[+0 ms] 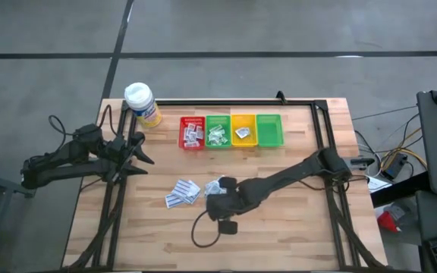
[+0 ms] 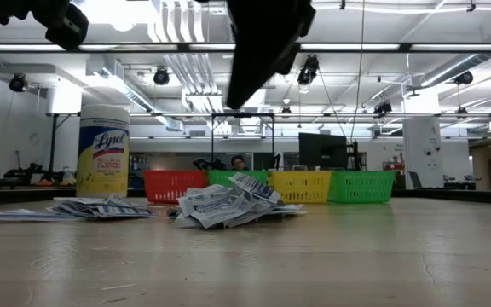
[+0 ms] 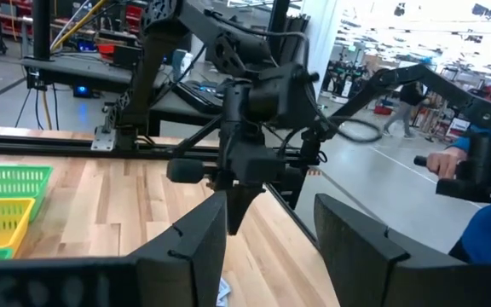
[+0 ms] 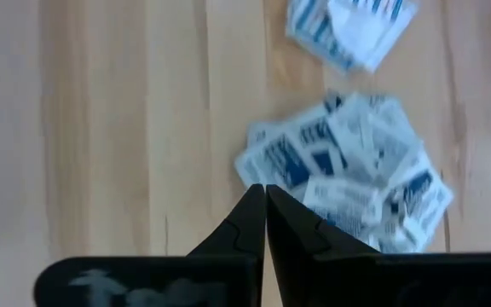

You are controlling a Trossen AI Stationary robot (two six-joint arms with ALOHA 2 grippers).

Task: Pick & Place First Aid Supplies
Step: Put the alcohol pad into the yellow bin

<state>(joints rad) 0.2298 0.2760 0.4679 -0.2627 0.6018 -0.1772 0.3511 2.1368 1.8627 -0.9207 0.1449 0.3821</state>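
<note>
A: From above, where are the packets (image 1: 182,192) lying?

B: In two small heaps mid-table (image 1: 294,220), near the right claw (image 1: 220,199), which is hanging over the nearer heap, fingers pinched together on nothing. The left claw (image 1: 144,152) is waiting open by the bottle (image 1: 142,104).

A: And at table level?

B: The piles are sitting in front of the red bin (image 2: 176,185), probably awaiting sorting.

A: Right wrist?

B: The closed tips are pointing at the pile's edge, likely lining up a pick.

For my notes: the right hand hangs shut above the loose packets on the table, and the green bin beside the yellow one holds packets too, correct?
Not quite: the far green bin is empty in the high view. The right hand is shut above the packets.
</note>
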